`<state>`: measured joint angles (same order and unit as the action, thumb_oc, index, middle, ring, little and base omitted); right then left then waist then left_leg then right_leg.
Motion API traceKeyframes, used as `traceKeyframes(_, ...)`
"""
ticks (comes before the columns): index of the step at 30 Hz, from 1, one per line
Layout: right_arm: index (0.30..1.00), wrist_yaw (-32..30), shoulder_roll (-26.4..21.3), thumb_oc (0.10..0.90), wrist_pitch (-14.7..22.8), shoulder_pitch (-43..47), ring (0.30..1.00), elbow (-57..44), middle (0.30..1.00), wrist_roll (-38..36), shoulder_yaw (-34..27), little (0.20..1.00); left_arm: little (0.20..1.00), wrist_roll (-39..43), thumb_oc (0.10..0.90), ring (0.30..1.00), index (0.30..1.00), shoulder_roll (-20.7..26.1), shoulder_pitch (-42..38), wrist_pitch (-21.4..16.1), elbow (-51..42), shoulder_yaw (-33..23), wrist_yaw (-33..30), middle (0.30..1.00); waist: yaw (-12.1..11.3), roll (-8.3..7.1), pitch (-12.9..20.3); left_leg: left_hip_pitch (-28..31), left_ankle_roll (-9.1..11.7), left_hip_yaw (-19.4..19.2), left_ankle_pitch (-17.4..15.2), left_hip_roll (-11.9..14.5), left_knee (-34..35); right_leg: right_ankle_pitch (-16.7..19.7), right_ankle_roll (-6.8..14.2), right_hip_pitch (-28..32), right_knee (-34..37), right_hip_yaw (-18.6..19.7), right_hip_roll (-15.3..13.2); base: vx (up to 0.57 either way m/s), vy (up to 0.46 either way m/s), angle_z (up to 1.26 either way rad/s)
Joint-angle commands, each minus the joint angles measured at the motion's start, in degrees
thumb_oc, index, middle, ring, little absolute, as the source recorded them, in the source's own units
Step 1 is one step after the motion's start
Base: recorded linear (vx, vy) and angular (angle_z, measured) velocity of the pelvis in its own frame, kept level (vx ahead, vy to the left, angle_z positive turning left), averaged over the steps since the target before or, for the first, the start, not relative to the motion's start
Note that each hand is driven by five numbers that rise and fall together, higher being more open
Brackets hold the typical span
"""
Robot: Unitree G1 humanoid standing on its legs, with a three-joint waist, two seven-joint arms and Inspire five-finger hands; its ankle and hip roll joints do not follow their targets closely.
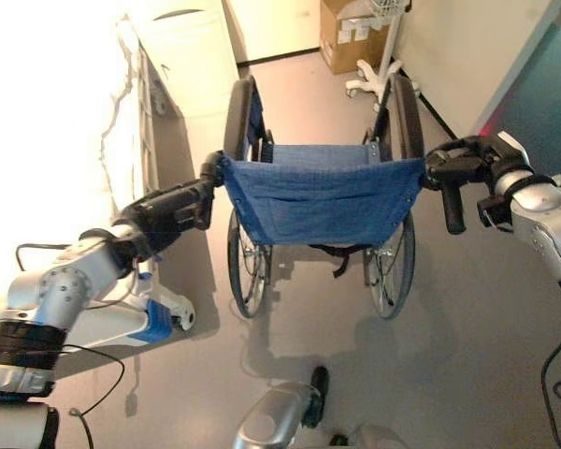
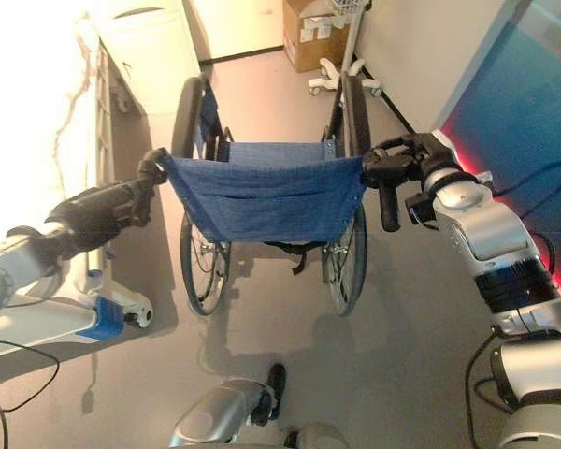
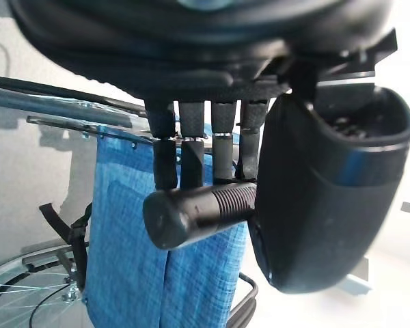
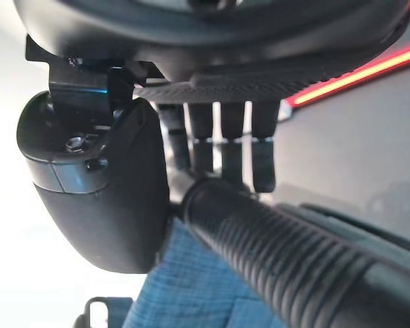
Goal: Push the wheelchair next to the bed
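Blue woven-cloth-backed wheelchair point(image 1: 320, 199), spoked wheels, beside white bed point(image 1: 65, 122) at left. My left hand point(image 1: 173, 213) and right hand point(image 1: 456, 168) curled round ribbed black push grips point(image 3: 201, 212).

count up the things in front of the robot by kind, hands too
wheelchair: 1
bed: 1
cardboard box: 1
wheeled stand: 1
robot hands: 2, left hand and right hand, each curled round a push handle of the wheelchair
bedside cabinet: 1
total: 7

Wheelchair point(image 1: 323, 187) centre; bed point(image 1: 65, 122) left; box point(image 1: 348, 36) behind.
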<state>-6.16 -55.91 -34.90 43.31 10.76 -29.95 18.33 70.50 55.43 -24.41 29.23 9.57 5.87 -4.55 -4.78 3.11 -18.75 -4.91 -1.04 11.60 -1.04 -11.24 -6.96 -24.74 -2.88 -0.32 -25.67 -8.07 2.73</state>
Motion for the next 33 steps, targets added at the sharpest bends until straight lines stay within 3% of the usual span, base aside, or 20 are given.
traceKeyframes(1,0.3,4.5,5.1,0.4,8.6,12.1,0.3,-3.9,0.3,-3.8,4.4,0.3,0.3,7.8,0.4,0.3,0.3,3.5,-12.8,-10.7,-7.8,-3.7,3.7,0.3,-3.1,-3.37,10.2,3.9,3.1,-7.0,-2.6,11.7,-2.9,26.8,12.1,-0.9,18.9,4.9,-14.6,0.13,-0.356,0.8)
traceKeyframes(5,0.3,5.7,4.2,0.4,6.5,13.1,0.3,-5.0,0.3,-3.8,4.9,0.3,0.3,7.2,0.4,0.3,0.3,2.2,-11.3,-9.9,-8.1,-5.3,3.8,0.3,-3.6,-5.31,10.3,3.0,5.2,-5.6,-1.9,15.9,-5.0,25.1,11.3,0.6,19.9,3.4,-12.8,0.14,-0.369,0.64)
traceKeyframes(9,0.3,4.4,3.9,0.4,6.7,13.7,0.3,-4.9,0.3,-5.3,6.4,0.3,0.3,6.6,0.4,0.3,0.3,1.8,-6.8,-10.3,-9.1,-8.7,5.5,0.3,-4.4,-6.94,10.5,2.1,6.0,-6.0,0.7,19.5,-6.4,23.8,8.8,1.3,20.3,1.5,-10.1,0.11,-0.344,0.63)
traceKeyframes(12,0.3,2.9,5.6,0.4,6.4,13.8,0.3,-4.9,0.3,-4.6,7.2,0.3,0.3,4.5,0.4,0.3,0.3,0.0,-4.8,-10.5,-9.7,-9.3,6.6,0.3,-4.5,-6.84,10.0,1.3,6.3,-7.0,2.9,20.6,-8.4,22.9,7.3,1.8,20.0,0.1,-8.5,0.07,-0.27,0.02)
traceKeyframes(13,0.3,2.8,5.7,0.4,6.3,12.8,0.3,-5.2,0.3,-3.8,7.0,0.3,0.3,3.9,0.4,0.3,0.3,-1.0,-3.8,-10.9,-10.6,-9.5,6.9,0.3,-4.0,-6.47,9.7,0.7,6.9,-10.4,4.4,21.9,-9.3,22.1,6.4,2.6,19.6,-2.1,-7.6,0.06,-0.253,0.14)
traceKeyframes(16,0.3,3.0,5.7,0.4,6.9,11.3,0.3,-5.0,0.3,-2.5,6.5,0.3,0.3,4.1,0.4,0.3,0.3,-2.0,-2.9,-11.1,-11.1,-10.1,7.1,0.3,-3.2,-5.85,9.6,0.7,7.6,-13.2,6.2,23.9,-10.3,21.2,5.5,3.1,18.9,-4.6,-7.0,0.07,-0.156,0.47)
traceKeyframes(20,0.3,3.6,6.1,0.4,6.9,12.6,0.3,-3.5,0.3,-2.4,7.5,0.3,0.3,2.9,0.4,0.3,0.3,-3.2,-2.4,-10.7,-9.8,-10.9,7.9,0.3,-3.2,-5.49,9.6,0.1,8.7,-13.0,10.7,26.1,-13.6,20.3,4.0,3.9,18.6,-5.1,-5.5,0.1,-0.138,0.19)
traceKeyframes(22,0.3,3.6,6.4,0.4,6.7,13.1,0.3,-3.2,0.3,-2.8,8.3,0.3,0.3,2.5,0.4,0.3,0.3,-3.5,-1.6,-10.5,-9.1,-11.7,8.8,0.3,-3.7,-5.6,9.4,-1.3,8.9,-11.7,12.5,25.8,-17.0,20.0,3.2,4.9,18.7,-4.9,-4.8,0.15,-0.162,0.02)
traceKeyframes(24,0.3,3.7,6.8,0.4,6.0,12.8,0.3,-3.7,0.3,-2.7,8.5,0.3,0.3,2.3,0.4,0.3,0.3,-3.8,-0.4,-9.8,-9.5,-13.1,8.8,0.3,-4.7,-5.8,9.1,-2.6,8.1,-10.2,11.4,23.0,-19.2,20.2,3.0,6.0,19.1,-4.6,-4.3,0.14,-0.091,0.13)
traceKeyframes(25,0.3,3.8,7.4,0.4,5.7,12.3,0.3,-4.1,0.3,-2.0,8.3,0.3,0.3,3.0,0.4,0.3,0.3,-3.4,0.5,-9.4,-10.0,-14.0,8.5,0.3,-5.3,-5.72,9.1,-2.9,7.3,-10.5,10.1,20.3,-18.6,20.3,3.2,6.7,19.5,-4.8,-3.9,0.2,-0.063,0.11)
traceKeyframes(26,0.3,3.7,7.6,0.4,5.2,11.2,0.3,-5.3,0.3,-1.2,7.8,0.3,0.3,4.2,0.4,0.3,0.3,-2.6,1.2,-8.9,-10.9,-14.8,7.6,0.3,-5.7,-5.4,9.2,-3.3,6.8,-13.9,9.0,17.0,-16.3,20.3,3.3,8.0,20.3,-6.1,-3.2,0.18,-0.046,0.0)
traceKeyframes(27,0.3,3.7,7.6,0.4,5.1,11.0,0.3,-5.5,0.3,-1.1,7.7,0.3,0.3,4.4,0.4,0.3,0.3,-2.5,1.2,-8.9,-11.0,-14.8,7.6,0.3,-5.7,-5.43,9.2,-3.2,6.7,-14.5,8.9,16.6,-15.9,20.2,3.4,8.2,20.5,-6.2,-3.3,0.23,-0.049,0.06)
traceKeyframes(28,0.3,3.9,7.4,0.4,5.0,10.5,0.3,-6.1,0.3,-0.8,7.3,0.3,0.3,5.2,0.4,0.3,0.3,-2.0,1.0,-8.9,-10.7,-14.5,7.7,0.3,-5.6,-4.91,9.5,-3.9,6.4,-20.0,8.3,14.5,-13.2,20.0,3.3,9.4,21.2,-7.9,-2.5,0.16,-0.023,0.13)
traceKeyframes(29,0.3,3.9,7.4,0.4,4.9,10.4,0.3,-6.0,0.3,-0.7,7.1,0.3,0.3,5.2,0.4,0.3,0.3,-2.1,0.6,-9.0,-10.4,-14.1,7.9,0.3,-5.5,-4.74,9.6,-4.0,6.3,-22.0,8.2,13.9,-11.9,19.8,3.3,9.9,21.5,-8.5,-2.2,0.28,-0.034,0.15)
traceKeyframes(31,0.3,4.7,6.8,0.4,5.4,10.0,0.3,-5.3,0.3,-0.3,6.5,0.3,0.3,5.2,0.4,0.3,0.3,-2.3,-1.2,-8.9,-8.8,-12.5,8.3,0.3,-5.2,-3.91,10.4,-4.0,5.6,-30.4,8.6,11.9,-6.8,19.0,3.2,12.0,22.7,-10.5,-0.5,0.26,-0.015,0.17)
traceKeyframes(33,0.3,5.4,6.6,0.4,5.8,9.9,0.3,-4.7,0.3,-0.2,6.4,0.3,0.3,5.4,0.4,0.3,0.3,-2.3,-2.3,-8.8,-8.3,-11.4,7.7,0.3,-4.9,-3.73,11.1,-3.6,5.8,-32.0,8.0,11.1,-5.5,17.8,3.3,12.8,22.6,-10.7,0.1,0.24,-0.001,0.2)
